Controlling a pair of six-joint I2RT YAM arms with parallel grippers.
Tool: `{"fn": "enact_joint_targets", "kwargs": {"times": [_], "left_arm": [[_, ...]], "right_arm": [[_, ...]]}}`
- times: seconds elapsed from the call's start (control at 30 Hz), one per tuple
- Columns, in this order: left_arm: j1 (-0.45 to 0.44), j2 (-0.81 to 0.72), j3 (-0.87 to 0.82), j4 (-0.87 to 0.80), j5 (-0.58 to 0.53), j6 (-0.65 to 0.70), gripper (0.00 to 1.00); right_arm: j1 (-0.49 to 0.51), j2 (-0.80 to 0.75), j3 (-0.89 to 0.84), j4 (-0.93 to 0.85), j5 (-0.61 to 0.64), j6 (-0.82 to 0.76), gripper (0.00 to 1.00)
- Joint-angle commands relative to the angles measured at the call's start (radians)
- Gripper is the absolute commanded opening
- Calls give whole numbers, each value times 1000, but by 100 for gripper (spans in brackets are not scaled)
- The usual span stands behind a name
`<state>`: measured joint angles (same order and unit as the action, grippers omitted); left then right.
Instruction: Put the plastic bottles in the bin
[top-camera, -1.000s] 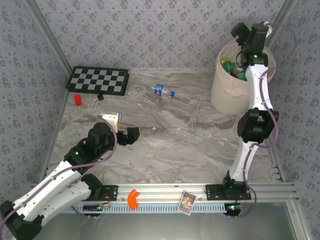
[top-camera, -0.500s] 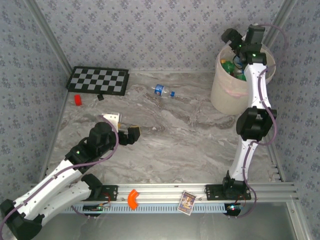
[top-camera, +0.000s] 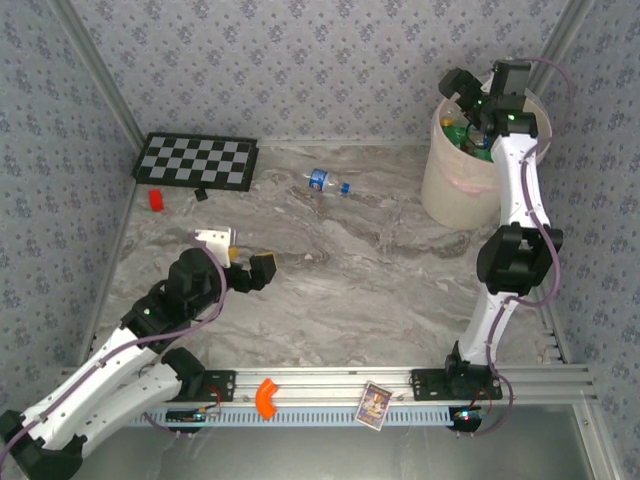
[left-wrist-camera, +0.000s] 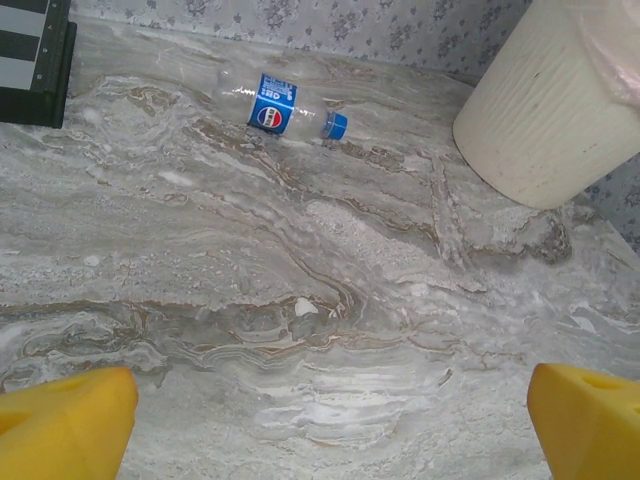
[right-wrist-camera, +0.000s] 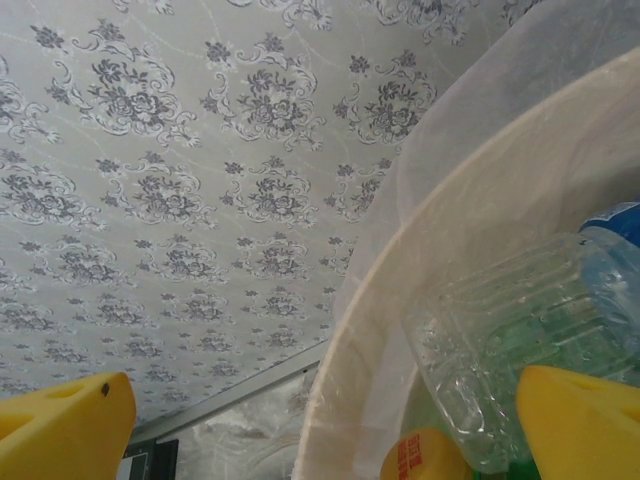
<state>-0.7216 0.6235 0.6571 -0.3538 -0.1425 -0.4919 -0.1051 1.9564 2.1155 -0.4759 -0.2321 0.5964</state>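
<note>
One clear plastic bottle (top-camera: 328, 182) with a blue label and blue cap lies on its side on the marble table, left of the bin (top-camera: 455, 190); the left wrist view has this bottle (left-wrist-camera: 285, 105) far ahead, and the bin (left-wrist-camera: 545, 110) to its right. Inside the bin lie green and clear bottles (top-camera: 462, 134); a clear bottle (right-wrist-camera: 520, 340) and a yellow cap (right-wrist-camera: 430, 455) are close up. My right gripper (top-camera: 468, 100) (right-wrist-camera: 320, 430) hangs open and empty over the bin's left rim (right-wrist-camera: 400, 300). My left gripper (top-camera: 248, 260) (left-wrist-camera: 330, 425) is open and empty, high over bare table.
A checkerboard (top-camera: 197, 160) lies at the back left, with a small red block (top-camera: 155, 199) and a black piece (top-camera: 201, 194) in front of it. Patterned walls close in three sides.
My right gripper has swung left and turned over the bin's rim, still open. My left arm has barely moved.
</note>
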Motion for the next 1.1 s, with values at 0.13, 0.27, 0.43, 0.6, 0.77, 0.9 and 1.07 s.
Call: {"fn": "enact_joint_targets", "kwargs": {"times": [0.13, 0.27, 0.43, 0.6, 0.77, 0.9, 1.07], "left_arm": [[4, -25, -1, -6, 6, -35, 100], [4, 0, -13, 21, 12, -54, 100], [5, 66, 1, 24, 3, -77, 100], [6, 157, 22, 40, -28, -114, 100], [8, 276, 63, 74, -46, -154, 100], [24, 380, 100, 100, -66, -193, 100], [74, 493, 138, 162, -33, -237, 100]], "right_arm": [[23, -204, -51, 1, 33, -49, 100], [68, -341, -209, 36, 41, -53, 100], [171, -533, -493, 150, 99, -73, 100], [330, -664, -722, 233, 180, -127, 99], [473, -751, -913, 320, 244, -189, 99], [546, -773, -1073, 365, 259, -226, 99], [607, -758, -1168, 415, 341, -311, 100]]}}
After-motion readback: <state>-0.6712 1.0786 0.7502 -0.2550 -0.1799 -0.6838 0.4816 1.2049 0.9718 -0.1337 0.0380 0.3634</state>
